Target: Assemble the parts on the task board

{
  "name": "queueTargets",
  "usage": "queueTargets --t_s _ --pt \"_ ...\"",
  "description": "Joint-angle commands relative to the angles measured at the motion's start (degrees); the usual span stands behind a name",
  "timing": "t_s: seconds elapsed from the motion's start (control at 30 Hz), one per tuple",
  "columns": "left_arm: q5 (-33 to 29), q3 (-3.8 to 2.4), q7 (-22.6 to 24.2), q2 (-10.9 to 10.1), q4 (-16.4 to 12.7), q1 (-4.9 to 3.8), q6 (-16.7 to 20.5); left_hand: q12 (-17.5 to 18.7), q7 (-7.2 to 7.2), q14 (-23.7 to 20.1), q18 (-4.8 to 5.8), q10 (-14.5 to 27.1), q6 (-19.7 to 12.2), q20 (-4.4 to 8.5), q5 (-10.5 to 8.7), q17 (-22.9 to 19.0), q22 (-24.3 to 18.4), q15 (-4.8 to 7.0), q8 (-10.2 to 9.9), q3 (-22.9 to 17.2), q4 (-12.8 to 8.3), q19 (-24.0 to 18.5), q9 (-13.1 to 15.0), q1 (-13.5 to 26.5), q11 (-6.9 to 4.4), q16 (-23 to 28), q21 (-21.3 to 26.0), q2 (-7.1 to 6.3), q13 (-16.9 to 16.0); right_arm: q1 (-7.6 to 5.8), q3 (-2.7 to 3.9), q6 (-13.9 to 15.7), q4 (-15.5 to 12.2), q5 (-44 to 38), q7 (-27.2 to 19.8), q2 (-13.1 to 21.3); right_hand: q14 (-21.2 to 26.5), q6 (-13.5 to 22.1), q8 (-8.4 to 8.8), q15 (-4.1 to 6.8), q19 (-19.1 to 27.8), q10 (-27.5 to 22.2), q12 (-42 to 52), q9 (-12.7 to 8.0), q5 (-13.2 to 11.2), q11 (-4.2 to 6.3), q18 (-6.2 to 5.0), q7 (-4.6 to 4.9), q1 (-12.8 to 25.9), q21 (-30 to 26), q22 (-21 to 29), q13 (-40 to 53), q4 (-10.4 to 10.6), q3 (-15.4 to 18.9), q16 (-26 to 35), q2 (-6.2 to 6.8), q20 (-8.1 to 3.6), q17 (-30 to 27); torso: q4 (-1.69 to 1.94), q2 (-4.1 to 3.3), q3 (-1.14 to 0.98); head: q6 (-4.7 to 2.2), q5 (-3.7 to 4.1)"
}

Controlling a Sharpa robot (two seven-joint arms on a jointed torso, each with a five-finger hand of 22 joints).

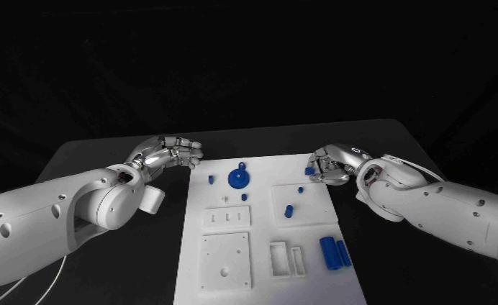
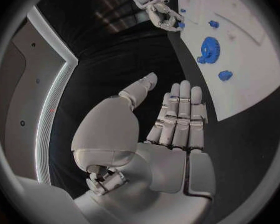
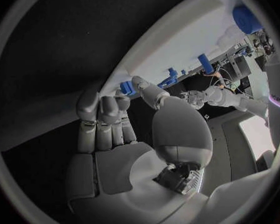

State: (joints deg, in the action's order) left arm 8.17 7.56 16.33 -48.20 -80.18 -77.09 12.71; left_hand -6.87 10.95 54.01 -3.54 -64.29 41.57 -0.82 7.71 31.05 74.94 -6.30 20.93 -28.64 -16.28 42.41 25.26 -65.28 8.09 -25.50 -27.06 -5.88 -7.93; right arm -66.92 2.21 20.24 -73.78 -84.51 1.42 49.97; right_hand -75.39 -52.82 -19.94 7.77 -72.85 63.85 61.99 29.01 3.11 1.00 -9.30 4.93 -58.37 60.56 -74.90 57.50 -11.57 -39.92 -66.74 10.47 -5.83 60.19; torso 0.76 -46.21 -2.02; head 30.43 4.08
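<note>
The white task board point(image 1: 268, 173) lies in the middle of the table. My right hand point(image 1: 334, 164) is at the board's far right edge and is part open beside a small blue part point(image 1: 309, 171) on the board; the right wrist view shows that part point(image 3: 127, 87) at the fingertips point(image 3: 120, 100). A blue gear point(image 1: 239, 176) stands on the board's far left area. My left hand point(image 1: 169, 152) hovers just off the board's far left corner. Its fingers point(image 2: 180, 115) are stretched out and it holds nothing.
Small blue pegs point(image 1: 244, 196) point(image 1: 301, 190) point(image 1: 288, 211) stand on the board. Two blue cylinders point(image 1: 334, 252) lie near its right edge. White blocks with holes point(image 1: 227, 260) and a slotted block point(image 1: 286, 259) sit in the near half. Black table point(image 1: 103, 154) surrounds the board.
</note>
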Motion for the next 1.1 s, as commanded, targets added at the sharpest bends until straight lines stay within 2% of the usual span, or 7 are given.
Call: queueTargets --t_s 0.03,0.07,0.2,0.33,0.47,0.8,1.1 --pt "0.39 -0.02 0.3 0.02 -0.12 -0.02 -0.82 -0.08 0.61 0.25 -0.57 0.22 0.08 0.14 -0.2 0.08 1.12 -0.04 0.11 -0.04 0.05 0.16 -0.03 0.42 0.05 -0.33 -0.38 -0.17 0.0 0.04 0.01 -1.49 0.17 0.19 -0.6 0.03 0.17 -8.99 -0.39 0.49 0.03 -1.0 0.45 0.23 -0.29 1.23 -5.7 -0.89 -0.53 -0.12 -0.59 0.18 0.06 -1.19 0.01 -1.23 -0.08 0.26 0.02 -0.02 0.0 -0.03 0.07" --pt "0.39 -0.02 0.3 0.01 -0.13 -0.02 -0.88 -0.08 0.61 0.25 -0.57 0.23 0.07 0.14 -0.2 0.08 1.12 -0.04 0.11 -0.04 0.06 0.16 -0.03 0.43 0.06 -0.33 -0.39 -0.16 0.0 0.04 0.01 -1.84 0.19 0.19 -0.53 0.04 0.13 -9.21 -0.48 0.6 -0.01 -0.75 0.77 0.3 -0.29 1.35 -5.7 -1.01 -1.16 -0.07 -0.6 0.37 0.22 -2.14 -0.16 -1.93 -0.03 0.41 0.03 -0.03 0.0 -0.01 0.09" --pt "0.39 -0.02 0.23 0.03 -0.08 -0.02 -0.89 -0.07 0.62 0.24 -0.56 0.27 0.06 0.15 -0.2 0.1 1.11 -0.04 0.1 -0.03 0.09 0.16 -0.03 0.47 0.08 -0.35 -0.4 -0.15 0.0 0.04 0.01 -2.41 0.11 0.19 -0.73 0.0 0.14 -9.22 -0.5 0.63 -0.09 -0.3 1.72 0.46 -0.3 1.37 -5.7 -1.01 -1.0 0.09 -0.68 1.02 1.13 -3.52 -0.45 -2.69 0.22 0.72 0.04 0.0 0.02 0.03 0.11" --pt "0.39 -0.02 0.04 0.05 -0.1 -0.02 -0.89 -0.07 0.63 0.24 -0.54 0.31 0.04 0.15 -0.19 0.12 1.11 -0.04 0.08 -0.03 0.13 0.17 -0.04 0.52 0.1 -0.36 -0.41 -0.12 0.0 0.04 0.01 -3.95 0.04 0.45 -0.51 -0.05 0.12 -9.43 -0.72 0.64 -0.16 0.08 2.86 0.8 -0.31 1.43 -5.7 -1.08 -0.53 0.34 -0.79 1.83 1.37 -3.94 -0.69 -3.19 0.36 0.99 0.05 -0.02 0.02 0.08 0.1" --pt "0.39 -0.02 -0.13 0.04 -0.06 -0.02 -0.75 -0.05 0.65 0.24 -0.55 0.4 -0.02 0.18 -0.11 0.15 1.1 -0.03 0.04 -0.1 0.12 0.18 -0.05 0.46 0.12 -0.4 -0.44 -0.04 0.01 0.04 0.01 -4.38 0.04 1.2 -0.48 -0.04 0.11 -9.95 -1.25 0.87 -0.28 0.34 5.44 1.59 -0.31 1.67 -5.7 -1.34 1.31 0.75 -0.92 3.86 1.52 -3.24 -1.22 -4.37 0.37 1.53 0.03 -0.02 0.01 0.11 0.07" --pt "0.41 -0.02 -0.44 0.02 -0.11 -0.02 -0.8 -0.09 0.67 0.2 -0.54 0.49 -0.08 0.24 0.29 0.24 1.08 0.01 -0.01 -0.39 0.0 0.17 -0.07 0.1 0.14 -0.48 -0.49 0.06 -0.03 0.04 0.01 -3.01 0.32 6.92 -1.04 0.0 0.34 -9.85 -1.3 0.88 -0.03 -0.06 5.83 1.94 -0.31 1.69 -5.7 -1.36 1.59 0.74 -0.91 4.38 1.11 -3.26 -1.16 -4.56 0.34 1.66 0.04 -0.01 0.06 0.21 0.14" --pt "0.43 -0.02 -0.51 0.02 -0.1 -0.02 -0.84 -0.19 0.72 0.09 -0.45 0.62 -0.15 0.25 1.59 0.37 1.06 0.01 -0.06 -0.78 -0.07 0.12 -0.08 -0.28 0.16 -0.59 -0.58 0.05 -0.1 0.04 0.01 -1.62 0.12 7.03 -0.77 0.04 0.54 -9.83 -1.44 0.9 0.38 -0.38 6.12 2.45 -0.31 1.7 -5.7 -1.38 1.56 0.76 -0.94 4.83 0.21 -2.71 -0.97 -5.19 0.36 1.72 0.06 -0.02 0.04 0.19 0.16"
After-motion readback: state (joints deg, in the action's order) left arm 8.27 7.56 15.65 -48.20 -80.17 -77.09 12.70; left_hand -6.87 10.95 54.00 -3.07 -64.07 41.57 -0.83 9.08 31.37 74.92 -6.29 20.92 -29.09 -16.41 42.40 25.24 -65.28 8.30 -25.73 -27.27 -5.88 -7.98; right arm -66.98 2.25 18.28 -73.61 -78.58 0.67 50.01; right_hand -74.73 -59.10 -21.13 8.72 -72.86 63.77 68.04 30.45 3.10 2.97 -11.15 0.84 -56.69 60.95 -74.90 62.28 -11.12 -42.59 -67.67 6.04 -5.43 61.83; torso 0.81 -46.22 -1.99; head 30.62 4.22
